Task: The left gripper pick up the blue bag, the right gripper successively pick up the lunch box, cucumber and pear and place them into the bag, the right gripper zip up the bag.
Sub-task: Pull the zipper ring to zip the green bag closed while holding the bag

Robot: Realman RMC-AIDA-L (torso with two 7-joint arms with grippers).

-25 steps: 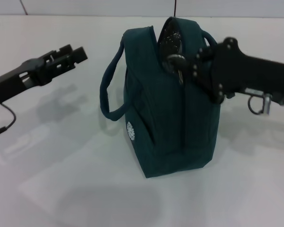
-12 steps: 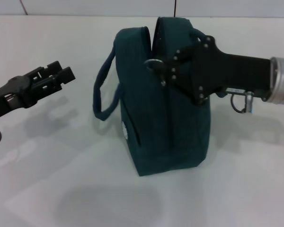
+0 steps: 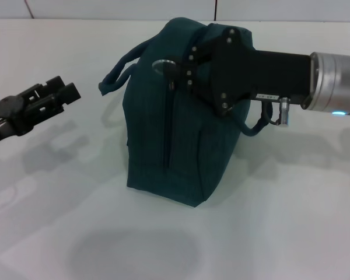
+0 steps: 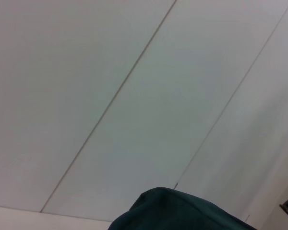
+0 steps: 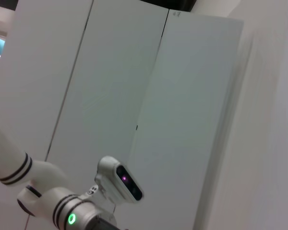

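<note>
While the right gripper (image 3: pixel 174 69) pinches its zipper pull (image 3: pixel 161 65), the blue bag (image 3: pixel 175 134) stands partly zipped.

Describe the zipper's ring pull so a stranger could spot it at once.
Find the blue bag standing mid-table, between the two arms. Near its top, at the upper end of the dark zipper line, the right gripper meets a small metal ring pull, the only shiny round thing on the fabric.

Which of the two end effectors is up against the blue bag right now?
The right end effector, on the silver wrist with the bluish lamp, is at the blue bag by its zipper ring. The left end effector hangs apart, touching nothing.
</note>
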